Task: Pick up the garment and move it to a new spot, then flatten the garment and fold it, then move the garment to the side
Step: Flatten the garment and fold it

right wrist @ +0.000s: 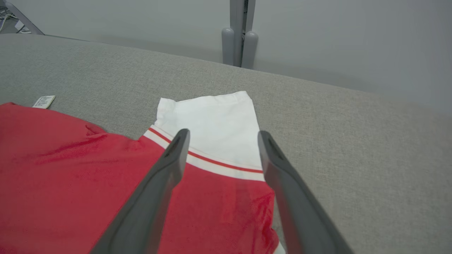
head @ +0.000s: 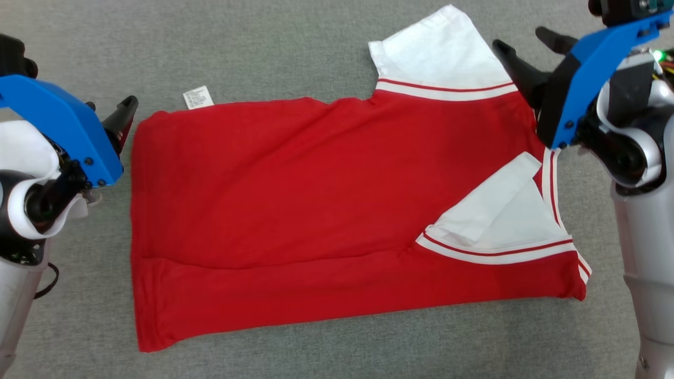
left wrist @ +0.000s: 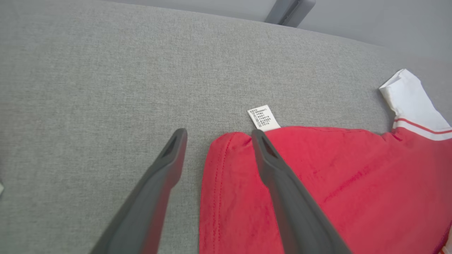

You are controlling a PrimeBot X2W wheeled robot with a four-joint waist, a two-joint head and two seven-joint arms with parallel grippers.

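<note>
The garment (head: 316, 200) is a red shirt with white sleeves, lying spread on the grey surface with its hem to the left. One white sleeve (head: 442, 52) sticks out at the far right corner. The other sleeve (head: 495, 210) is folded in over the red body. A white care label (head: 197, 97) pokes out at the far left corner. My left gripper (head: 110, 105) hovers open at that corner, its fingers astride the hem corner (left wrist: 226, 141) in the left wrist view. My right gripper (head: 526, 42) is open over the far sleeve's striped seam (right wrist: 219, 164). Neither holds anything.
The grey fabric surface (head: 263, 47) runs well beyond the garment on all sides. In the wrist views its far edge shows, with a grey post (right wrist: 238, 35) and a pale wall behind it. Another grey bar (left wrist: 289, 10) stands past the edge.
</note>
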